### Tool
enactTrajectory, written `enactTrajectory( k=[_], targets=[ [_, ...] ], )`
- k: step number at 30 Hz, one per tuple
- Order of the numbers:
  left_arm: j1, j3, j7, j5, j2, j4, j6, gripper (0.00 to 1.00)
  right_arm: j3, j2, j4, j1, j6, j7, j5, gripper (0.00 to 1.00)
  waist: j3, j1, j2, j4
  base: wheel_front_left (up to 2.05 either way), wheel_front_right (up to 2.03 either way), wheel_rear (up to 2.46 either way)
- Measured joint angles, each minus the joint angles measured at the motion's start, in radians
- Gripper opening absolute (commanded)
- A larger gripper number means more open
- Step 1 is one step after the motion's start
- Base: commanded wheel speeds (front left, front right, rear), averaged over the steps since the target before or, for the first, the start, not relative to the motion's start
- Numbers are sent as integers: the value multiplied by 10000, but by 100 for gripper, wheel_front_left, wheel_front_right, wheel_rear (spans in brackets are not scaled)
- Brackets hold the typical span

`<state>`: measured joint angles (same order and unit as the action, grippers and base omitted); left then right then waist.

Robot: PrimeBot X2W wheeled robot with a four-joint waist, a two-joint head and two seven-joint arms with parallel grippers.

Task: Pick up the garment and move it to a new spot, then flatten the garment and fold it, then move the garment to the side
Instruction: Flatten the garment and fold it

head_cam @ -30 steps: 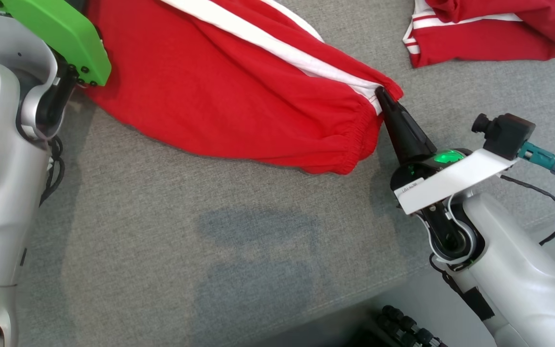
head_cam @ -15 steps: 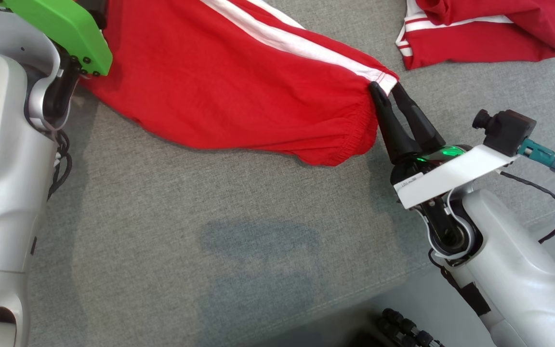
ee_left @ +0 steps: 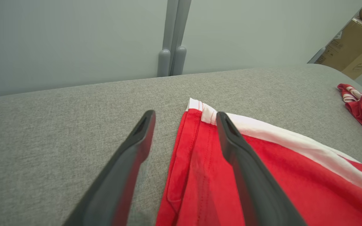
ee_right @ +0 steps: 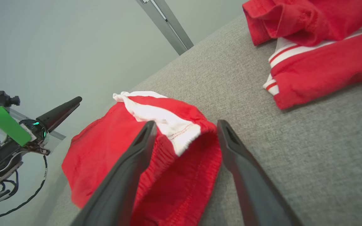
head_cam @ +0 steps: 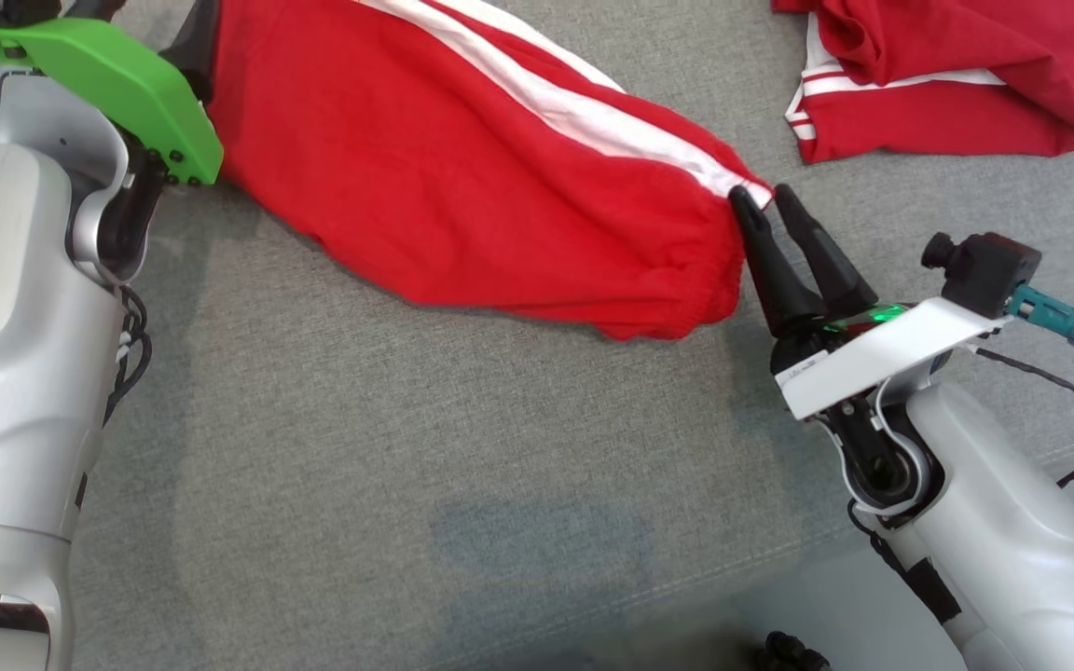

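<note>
Head view: red garment [head_cam: 500,186] with white side stripe lies spread diagonally on the grey fabric surface [head_cam: 406,419], one end under the left arm's green bracket [head_cam: 99,79], elastic end at the right. Right gripper [head_cam: 761,193] released, fingers parted, tips at the white stripe's end on the elastic edge, nothing pinched. Right wrist view adds what the head view hides: that elastic edge bunches up between the two parted fingers, and the left arm stands side-on at the garment's far end. Left wrist view gives the other end: left gripper [ee_left: 184,113] also released, one finger over bare grey fabric, the other over the red cloth beside its white-striped corner; I cannot tell whether either touches down. This view takes in a grey post [ee_left: 171,37] against the pale wall and, alone of the three, a cardboard box [ee_left: 350,50] at far right; box contents cannot be made out. Count: two red-and-white garments, the second garment [head_cam: 947,84] crumpled, well apart at upper right; two grippers, two dark fingers each; one box.
</note>
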<state>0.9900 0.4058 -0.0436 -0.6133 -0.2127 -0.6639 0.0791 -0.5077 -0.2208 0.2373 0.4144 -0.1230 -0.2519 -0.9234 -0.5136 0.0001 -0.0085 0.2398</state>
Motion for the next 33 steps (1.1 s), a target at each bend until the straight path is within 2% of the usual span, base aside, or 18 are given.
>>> enactTrajectory(
  k=[11,26,28,29,32,33],
  targets=[
    [-278,-257,-995,-688,-291,-1035,50,100,-215,-69,-155,-175,0,0,0,100,239,0,0,244,0,0,0],
    [-106,-128,-2178,-1164,-456,-1570,307,100,483,-196,-863,-422,0,0,-4,100,143,0,0,828,0,0,0],
    [-65,-71,-2357,-1218,-412,-1584,309,73,522,-219,-913,-520,0,0,-2,100,154,0,0,828,0,0,0],
    [-55,-31,-2437,-1244,-360,-1586,311,53,575,-228,-917,-587,0,0,0,100,163,0,0,820,0,0,0],
    [-52,180,-2644,-1340,-115,-1572,405,33,780,-316,-917,-743,0,0,6,100,217,0,0,751,0,0,0],
    [-52,221,-2706,-1373,-58,-1569,410,23,792,-336,-915,-774,0,0,8,100,240,-1,0,722,0,0,0]
  ],
)
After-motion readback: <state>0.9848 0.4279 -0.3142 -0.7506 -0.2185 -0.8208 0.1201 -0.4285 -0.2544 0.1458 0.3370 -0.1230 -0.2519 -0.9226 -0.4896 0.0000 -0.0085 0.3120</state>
